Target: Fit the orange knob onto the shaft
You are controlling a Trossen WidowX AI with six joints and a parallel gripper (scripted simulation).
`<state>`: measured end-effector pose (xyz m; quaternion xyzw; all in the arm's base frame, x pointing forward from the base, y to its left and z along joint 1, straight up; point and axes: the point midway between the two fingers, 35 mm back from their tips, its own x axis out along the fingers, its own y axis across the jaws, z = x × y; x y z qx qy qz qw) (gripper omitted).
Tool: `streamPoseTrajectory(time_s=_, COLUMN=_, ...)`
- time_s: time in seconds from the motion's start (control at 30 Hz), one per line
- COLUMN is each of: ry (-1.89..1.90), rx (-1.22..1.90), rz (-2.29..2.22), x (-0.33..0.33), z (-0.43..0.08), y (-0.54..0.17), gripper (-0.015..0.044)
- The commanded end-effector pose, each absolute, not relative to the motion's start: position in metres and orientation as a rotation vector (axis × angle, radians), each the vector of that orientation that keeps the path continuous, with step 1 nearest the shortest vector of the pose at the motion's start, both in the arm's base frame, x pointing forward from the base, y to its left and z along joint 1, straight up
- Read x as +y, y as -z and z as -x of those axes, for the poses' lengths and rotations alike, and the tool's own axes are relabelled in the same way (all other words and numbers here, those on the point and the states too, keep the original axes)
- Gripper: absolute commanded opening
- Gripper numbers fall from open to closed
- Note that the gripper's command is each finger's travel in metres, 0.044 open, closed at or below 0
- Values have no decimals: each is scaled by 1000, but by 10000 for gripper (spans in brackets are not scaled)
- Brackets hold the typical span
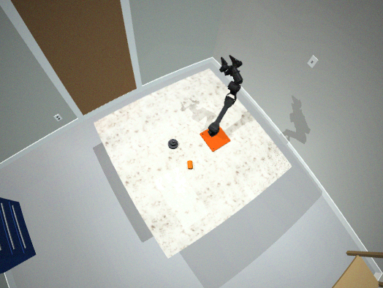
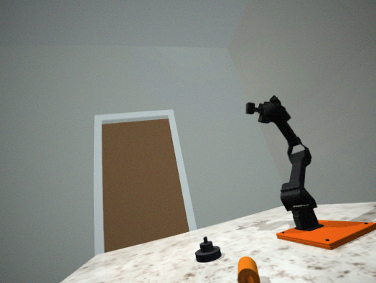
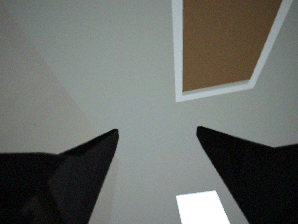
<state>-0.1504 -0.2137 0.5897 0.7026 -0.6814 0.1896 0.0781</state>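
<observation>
The orange knob (image 1: pixel 190 164) (image 2: pixel 247 270) lies on its side on the speckled table, apart from the pedestal. The dark round pedestal (image 1: pixel 172 144) (image 2: pixel 208 254) stands upright on the table with its thin shaft (image 2: pixel 205 239) pointing up, and nothing is on it. The shaft's flat side cannot be made out. My gripper (image 1: pixel 226 58) (image 3: pixel 157 131) is open and empty, raised high above the table, far from both knob and pedestal. In the wrist view only the two fingers and the room's walls show; knob and pedestal are out of that view.
The arm stands on an orange base plate (image 1: pixel 215 145) (image 2: pixel 330 238), to the right of the pedestal in the top and exterior views. The speckled table (image 1: pixel 146 183) (image 2: pixel 161 258) ends near the walls at the back. A blue piece of furniture (image 1: pixel 18 234) stands on the floor at lower left.
</observation>
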Motion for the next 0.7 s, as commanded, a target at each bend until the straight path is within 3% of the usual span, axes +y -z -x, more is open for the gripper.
streamPoseTrajectory(time_s=0.0, ry=-558, rx=-2031, rz=-2094, x=-212, z=148, y=-592, gripper=426)
streamPoseTrajectory(time_s=0.33, ry=-185, rx=-1533, rz=-1513, x=-128, z=13, y=-670, gripper=440)
streamPoseTrajectory(time_s=0.67, ry=3, rx=-954, rz=-846, x=-16, z=-167, y=-669, gripper=440)
